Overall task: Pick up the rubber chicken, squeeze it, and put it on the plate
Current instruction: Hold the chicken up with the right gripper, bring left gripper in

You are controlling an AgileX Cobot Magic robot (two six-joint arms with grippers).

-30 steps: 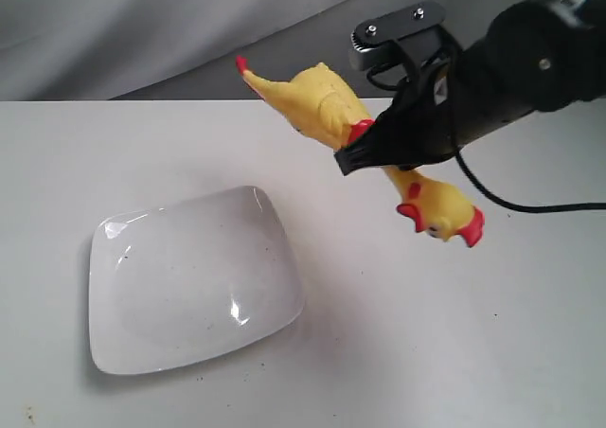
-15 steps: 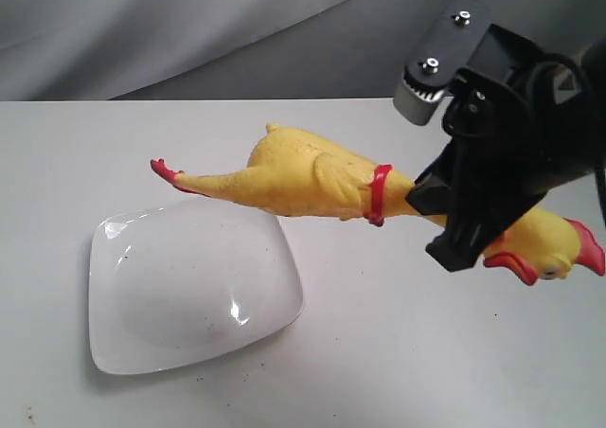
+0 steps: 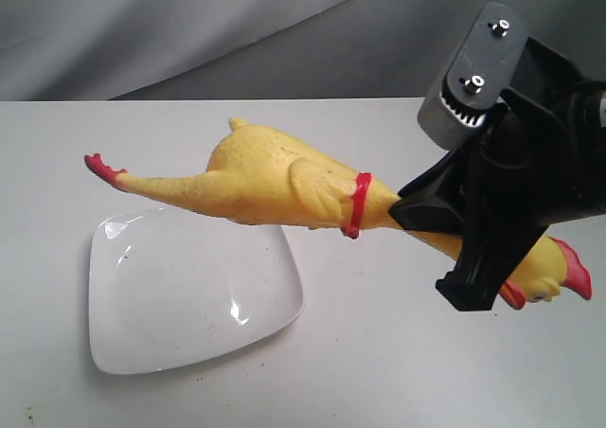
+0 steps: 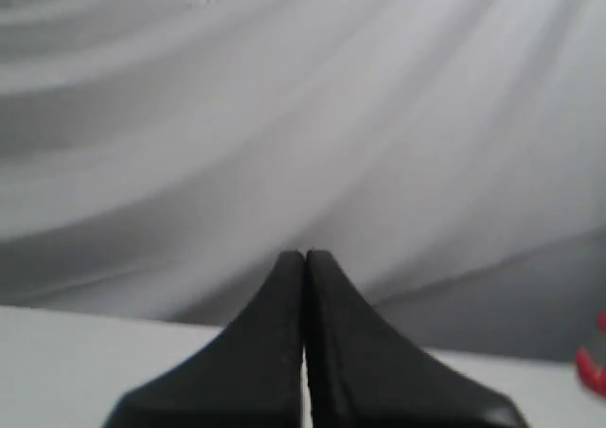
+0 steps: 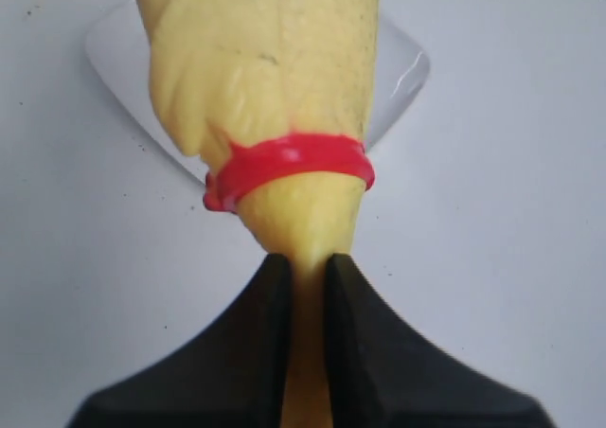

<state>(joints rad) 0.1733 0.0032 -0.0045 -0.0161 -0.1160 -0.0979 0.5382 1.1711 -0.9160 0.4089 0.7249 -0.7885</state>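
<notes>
Exterior camera: you look obliquely down on the table [image 3: 379, 371], close, plate [image 3: 180, 305] at 8 o'clock. Right wrist camera: steeply down, very near; shares plate and rubber chicken [image 3: 265, 177] with exterior. Left wrist camera: level, facing grey drape [image 4: 284, 115].

table [image 3: 398, 371]: white, matte | on it: plate [image 3: 189, 291], glossy white

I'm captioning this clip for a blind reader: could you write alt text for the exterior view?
The right gripper clamps the neck of a yellow rubber chicken, holding it in the air nearly level, its red feet stretched toward a white plate on the white table.
</notes>
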